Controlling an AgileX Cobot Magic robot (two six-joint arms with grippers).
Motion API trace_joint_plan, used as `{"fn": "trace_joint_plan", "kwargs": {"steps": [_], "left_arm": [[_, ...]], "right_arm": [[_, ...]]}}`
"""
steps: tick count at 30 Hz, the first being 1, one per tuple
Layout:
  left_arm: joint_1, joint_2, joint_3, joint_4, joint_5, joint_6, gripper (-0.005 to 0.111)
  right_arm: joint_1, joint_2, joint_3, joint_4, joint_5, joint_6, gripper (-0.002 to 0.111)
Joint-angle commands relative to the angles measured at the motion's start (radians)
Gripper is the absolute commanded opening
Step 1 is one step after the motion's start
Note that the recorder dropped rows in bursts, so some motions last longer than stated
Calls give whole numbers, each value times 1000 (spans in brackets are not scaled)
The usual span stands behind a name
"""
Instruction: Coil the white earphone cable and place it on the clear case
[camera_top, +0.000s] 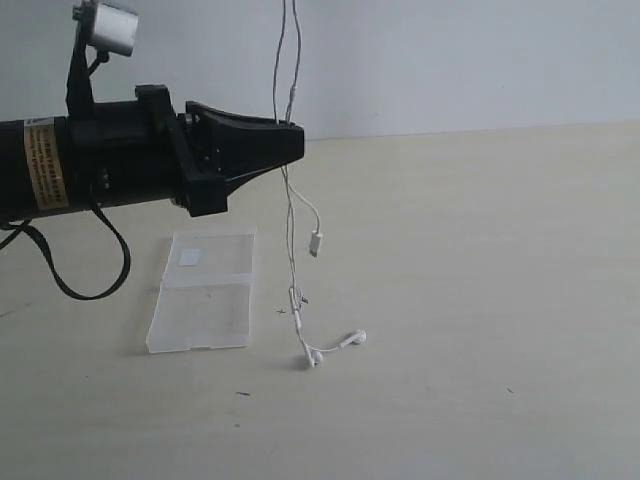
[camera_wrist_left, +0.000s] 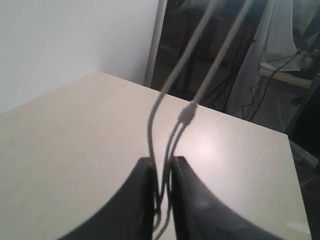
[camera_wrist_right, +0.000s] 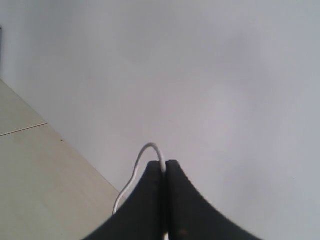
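The white earphone cable (camera_top: 292, 215) hangs in several thin strands from above the exterior view down to the table. Its plug (camera_top: 316, 243) dangles in mid-air, the inline piece (camera_top: 297, 300) sits lower, and the two earbuds (camera_top: 335, 348) rest on the tabletop. My left gripper (camera_top: 295, 140) is raised and closing on the strands; in the left wrist view the cable (camera_wrist_left: 172, 75) runs up from between the gripper (camera_wrist_left: 163, 161). My right gripper (camera_wrist_right: 165, 164) is shut on a loop of the cable (camera_wrist_right: 137, 167) and is outside the exterior view. The clear case (camera_top: 202, 290) lies open and flat left of the earbuds, its white sticker (camera_top: 190, 257) on the far panel.
The pale table (camera_top: 480, 300) meets a white wall (camera_top: 450, 60) at the back. The left arm's black cable (camera_top: 90, 270) loops down near the case's far left corner. A white camera (camera_top: 112, 28) sits on top of the left arm.
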Motion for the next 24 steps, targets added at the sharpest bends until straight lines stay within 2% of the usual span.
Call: {"fn": "trace_joint_plan", "kwargs": {"steps": [1, 5, 8, 10, 19, 24], "left_arm": [[-7, 0, -7, -13, 2, -2, 0], [-7, 0, -7, -9, 4, -38, 0], [1, 0, -7, -6, 49, -123, 0], [10, 0, -7, -6, 61, -160, 0], [66, -135, -7, 18, 104, -228, 0], [97, -286, -7, 121, 173, -315, 0]], "right_arm": [[1, -4, -6, -5, -3, 5, 0], [1, -4, -6, -66, 24, 19, 0], [1, -8, -6, -353, 189, 162, 0], [-2, -17, 2, -444, 189, 192, 0], [-43, -128, 43, -394, 189, 230, 0], [-43, -220, 191, -347, 189, 239, 0]]}}
